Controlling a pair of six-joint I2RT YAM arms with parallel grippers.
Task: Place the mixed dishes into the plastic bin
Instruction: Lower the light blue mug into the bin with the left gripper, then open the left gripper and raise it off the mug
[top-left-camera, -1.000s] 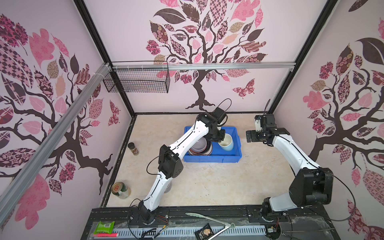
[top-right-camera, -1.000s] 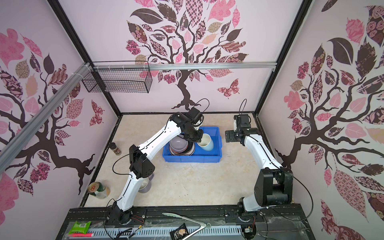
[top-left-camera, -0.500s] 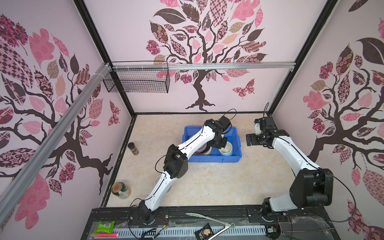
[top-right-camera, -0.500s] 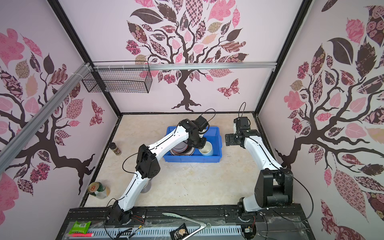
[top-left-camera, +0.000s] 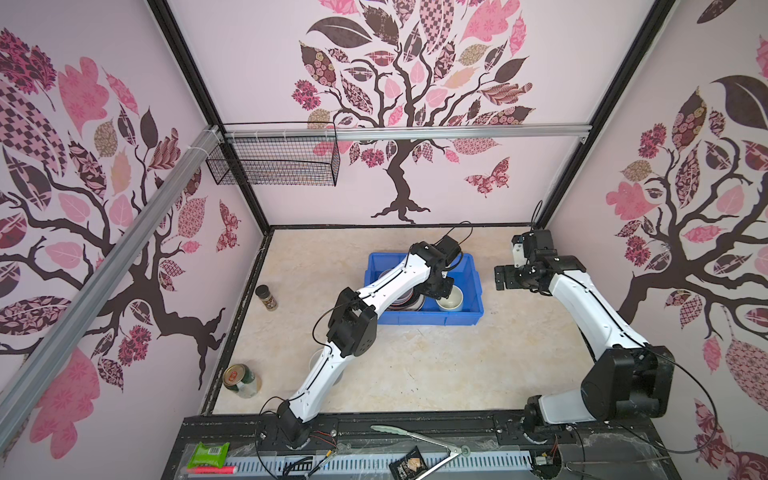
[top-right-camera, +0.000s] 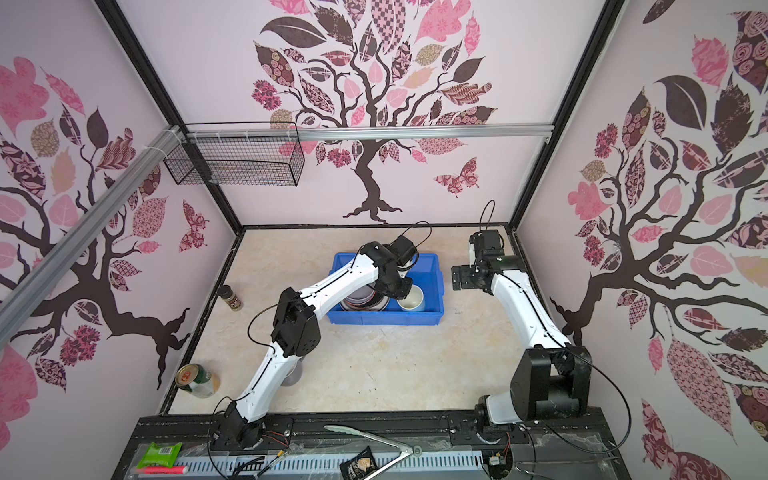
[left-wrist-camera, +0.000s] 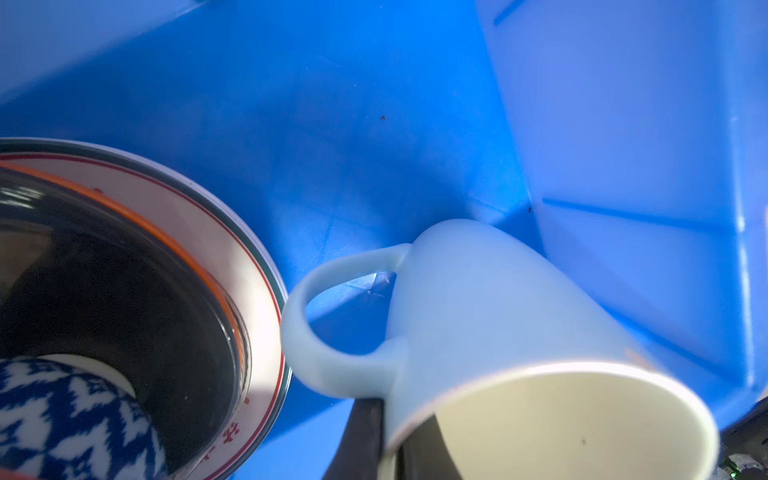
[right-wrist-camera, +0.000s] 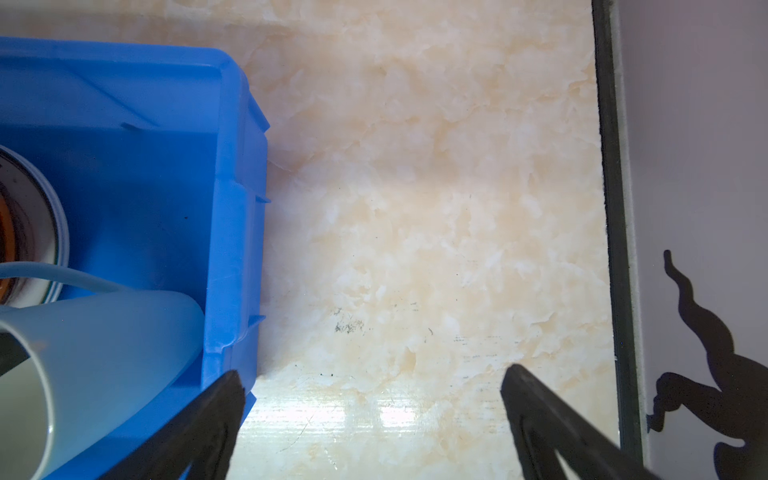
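Note:
The blue plastic bin stands mid-table. Its left half holds stacked plates. In the left wrist view they are a white plate with a dark-green rim, a black plate and a patterned bowl. My left gripper is shut on the rim of a pale-blue mug, tilted low in the bin's right front corner. One finger is inside the mug and one outside. My right gripper hangs open and empty right of the bin.
A pale round dish lies partly hidden under my left forearm. A spice jar and a green can stand by the left wall. A wire basket hangs on the back-left rail. Tongs lie on the front rail.
My left arm has carried the mug down and toward the bin's right front corner, where it now sits low. The right gripper has barely moved.

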